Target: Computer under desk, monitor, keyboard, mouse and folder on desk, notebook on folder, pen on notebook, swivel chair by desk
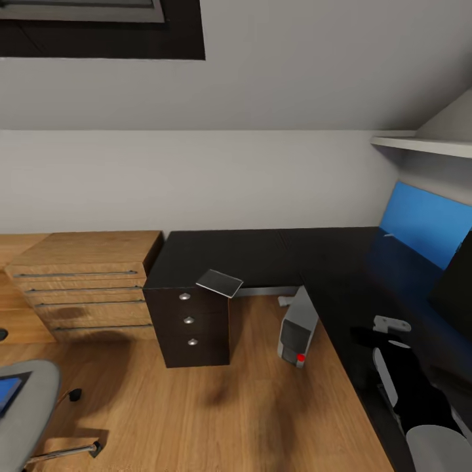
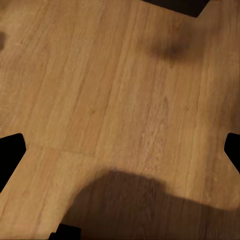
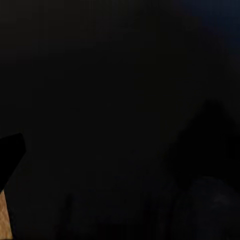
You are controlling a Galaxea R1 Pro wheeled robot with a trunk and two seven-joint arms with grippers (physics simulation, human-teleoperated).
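My right gripper (image 1: pixel 387 328) hovers over the desk (image 1: pixel 275 252) at lower right; I cannot tell its grip. Next, the folder (image 1: pixel 8 392) at lower left needs fetching.

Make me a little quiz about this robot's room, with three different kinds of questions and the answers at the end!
1. True or false: the computer stands on the wooden floor beside the desk.
2. What colour is the desk's back panel? A red, B blue, C green.
3. Fill in: the dark cabinet has ___ round knobs on its front.

Key: 1 true. 2 B. 3 three.
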